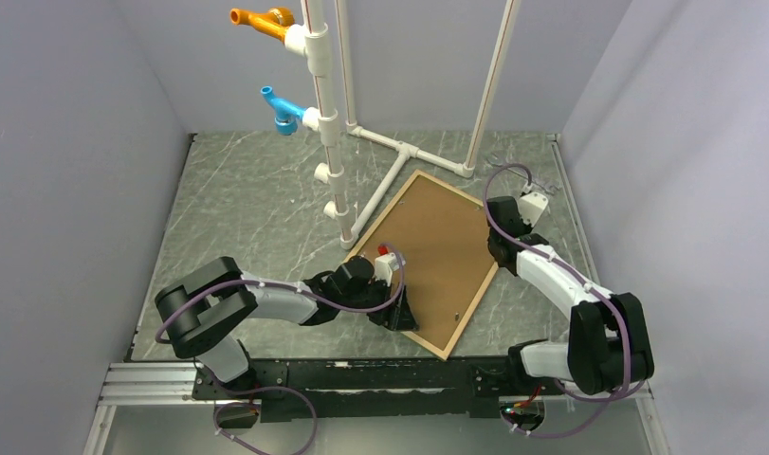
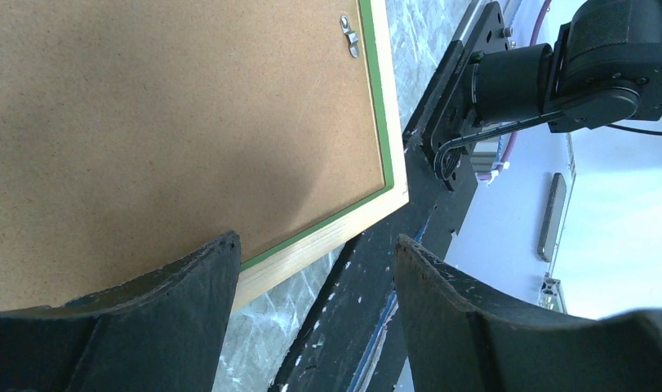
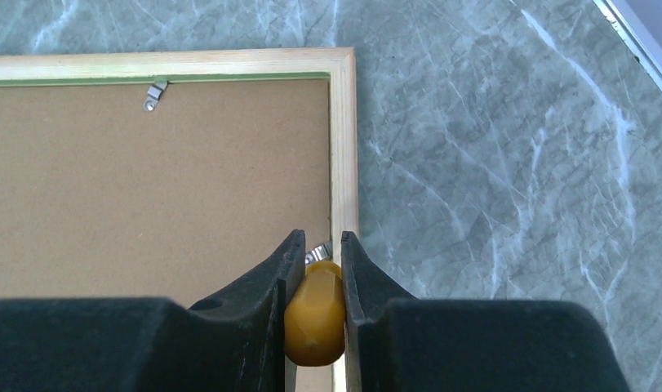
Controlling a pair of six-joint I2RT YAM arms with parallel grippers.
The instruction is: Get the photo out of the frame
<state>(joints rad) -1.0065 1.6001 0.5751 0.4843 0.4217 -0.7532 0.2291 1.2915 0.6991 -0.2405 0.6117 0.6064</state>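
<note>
Frame (image 1: 472,305) lies back-up and flat on the table (image 1: 257,209), set diagonally. Its long axis runs from the near edge between the arms toward the pipe stand (image 1: 325,123) at the far side. Brown backing (image 1: 447,256) fills it, so the photo cannot be seen. The table is grey-green marbled, with plain grey walls around it. The left gripper (image 2: 315,245) stands wide apart over the frame's near corner, holding nothing. The right gripper (image 3: 315,245) is clamped on a yellow piece (image 3: 313,314), whose tip meets a metal clip (image 3: 318,253) at the frame's right rail.
</note>
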